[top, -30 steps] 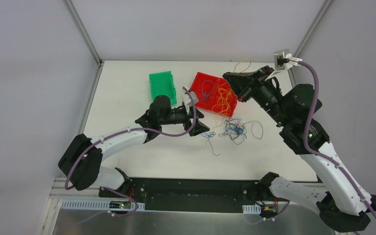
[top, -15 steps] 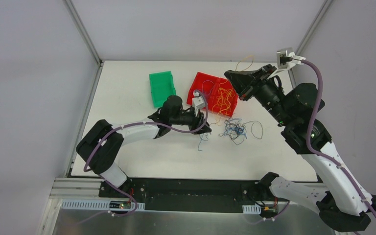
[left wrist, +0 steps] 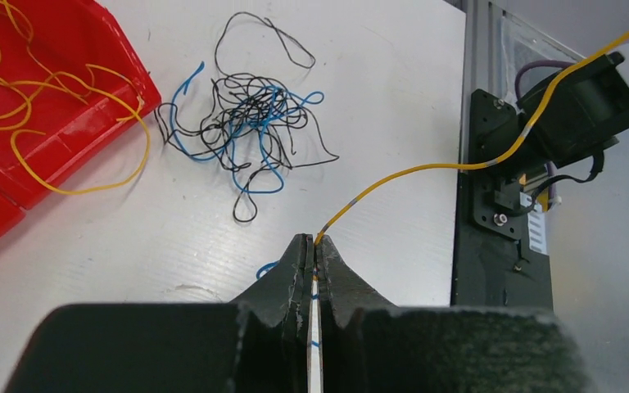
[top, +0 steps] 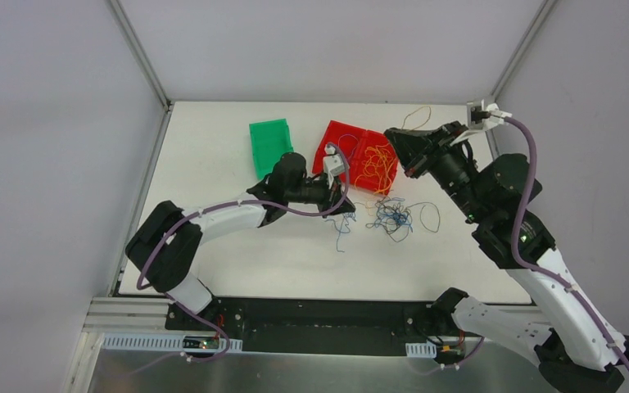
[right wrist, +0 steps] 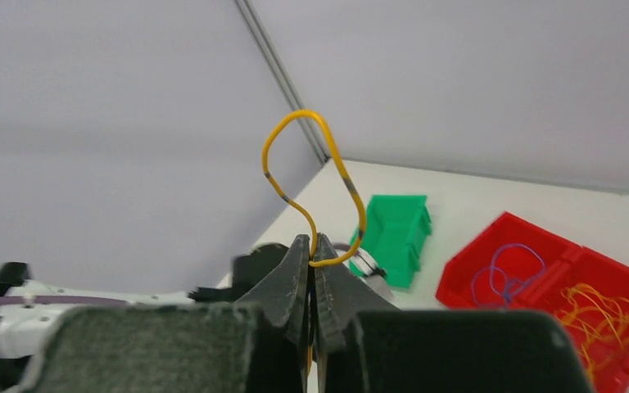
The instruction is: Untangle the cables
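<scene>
- Left gripper (left wrist: 314,242): clenched, jaws pinching one yellow cable (left wrist: 426,168) at their tips.
- Knot of blue and black cables (left wrist: 250,123): loose on the counter (left wrist: 393,74), just ahead of the left gripper and apart from it, beside the red tray (left wrist: 57,49) of yellow strands (top: 377,168).
- Right gripper (right wrist: 312,242): clenched on a yellow loop (right wrist: 295,139), raised above the counter.

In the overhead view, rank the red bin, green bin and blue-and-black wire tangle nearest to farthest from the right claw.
1. The red bin, right beside the right claw.
2. The wire tangle, toward the arm bases.
3. The green bin, beyond the red bin, leftmost.
</scene>
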Robot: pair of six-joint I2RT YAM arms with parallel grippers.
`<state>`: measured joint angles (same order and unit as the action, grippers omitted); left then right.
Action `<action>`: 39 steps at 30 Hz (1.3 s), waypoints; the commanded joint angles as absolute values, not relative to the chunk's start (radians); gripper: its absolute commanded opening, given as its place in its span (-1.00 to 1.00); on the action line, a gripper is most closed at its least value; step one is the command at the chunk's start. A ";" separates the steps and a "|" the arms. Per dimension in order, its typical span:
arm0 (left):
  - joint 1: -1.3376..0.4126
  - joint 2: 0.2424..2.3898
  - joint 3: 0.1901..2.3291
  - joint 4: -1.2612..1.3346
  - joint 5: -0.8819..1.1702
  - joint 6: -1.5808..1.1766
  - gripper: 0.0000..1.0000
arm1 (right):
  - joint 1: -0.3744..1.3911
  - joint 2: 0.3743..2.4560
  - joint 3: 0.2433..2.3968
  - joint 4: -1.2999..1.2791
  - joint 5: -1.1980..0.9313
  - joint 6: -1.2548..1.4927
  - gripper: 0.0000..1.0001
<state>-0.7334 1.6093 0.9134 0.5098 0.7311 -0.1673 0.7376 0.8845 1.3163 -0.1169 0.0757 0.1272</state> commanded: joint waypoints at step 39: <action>-0.745 1.378 0.958 0.241 0.541 -0.035 -1.00 | 0.530 1.138 0.874 0.034 -0.466 0.342 -0.83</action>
<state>-0.7341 1.3746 0.9127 0.2260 0.5465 -0.0597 0.5335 1.1286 0.8631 -0.0330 -0.4061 0.3004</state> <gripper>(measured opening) 0.010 0.076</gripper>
